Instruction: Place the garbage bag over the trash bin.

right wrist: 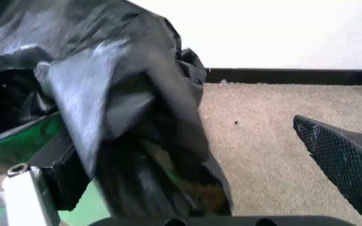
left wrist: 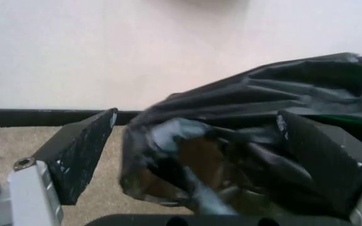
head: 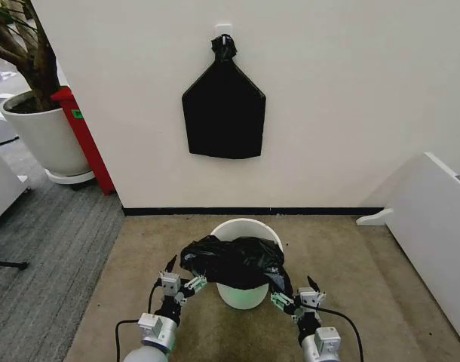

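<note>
Bag, crinkly glossy black plastic (head: 234, 262), sags rumpled over the round cream-white bin (head: 245, 296); left gripper (head: 181, 284) and right gripper (head: 296, 296) flank it, jaws spread wide, film draped between them, unclamped.

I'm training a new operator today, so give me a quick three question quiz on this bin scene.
1. True or false: the garbage bag fully lines the trash bin.
2. Which gripper is at the bag's edge nearer the potted tree: A) left gripper, B) right gripper?
3. Fill in: the flat black bag bundle hangs on the ____.

Key:
1. False. The bag lies rumpled across the bin's near rim, with the far rim bare.
2. A.
3. Wall. It hangs knotted from a white hook.

Both grippers have their jaws spread, with bag plastic bunched against one finger of each.
</note>
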Robot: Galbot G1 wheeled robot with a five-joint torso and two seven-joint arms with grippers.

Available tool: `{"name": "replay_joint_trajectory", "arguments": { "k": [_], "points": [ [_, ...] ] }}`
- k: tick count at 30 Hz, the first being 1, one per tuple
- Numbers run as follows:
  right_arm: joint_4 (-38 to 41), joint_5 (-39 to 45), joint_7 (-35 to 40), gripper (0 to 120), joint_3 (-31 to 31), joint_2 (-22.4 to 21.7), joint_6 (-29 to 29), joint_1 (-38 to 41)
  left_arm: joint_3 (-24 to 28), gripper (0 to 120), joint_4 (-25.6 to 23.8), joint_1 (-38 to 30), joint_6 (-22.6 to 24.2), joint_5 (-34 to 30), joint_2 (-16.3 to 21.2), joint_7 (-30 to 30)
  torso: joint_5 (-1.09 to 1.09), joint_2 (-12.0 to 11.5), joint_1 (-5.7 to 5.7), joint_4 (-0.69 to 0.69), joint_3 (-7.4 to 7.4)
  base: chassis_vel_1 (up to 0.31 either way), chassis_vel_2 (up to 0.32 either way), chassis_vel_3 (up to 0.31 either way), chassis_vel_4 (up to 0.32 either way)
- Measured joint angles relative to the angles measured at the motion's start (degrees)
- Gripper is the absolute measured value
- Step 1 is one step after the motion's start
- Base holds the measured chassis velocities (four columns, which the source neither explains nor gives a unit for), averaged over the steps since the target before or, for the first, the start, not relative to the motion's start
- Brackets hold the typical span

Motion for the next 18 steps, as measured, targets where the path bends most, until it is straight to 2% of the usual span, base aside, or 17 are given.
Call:
{"name": "replay_joint_trajectory", "arguments": {
  "k": [9,18],
  "points": [
    [2.29,-1.44,-0.01,100,-0.25,-0.37,0.36,-2.54,0.01,100,-1.46,1.88,0.01,0.92,-0.53,-0.1,0.0,0.0,0.0,0.0,0.0,0.0,0.0,0.0,0.0],
    [6.71,-2.92,0.0,100,-0.03,-0.69,1.86,-5.39,-0.08,100,-5.53,4.95,-0.01,2.19,-1.12,-0.28,0.0,0.0,0.0,0.0,0.0,0.0,0.0,0.0,0.0]
  ]
}}
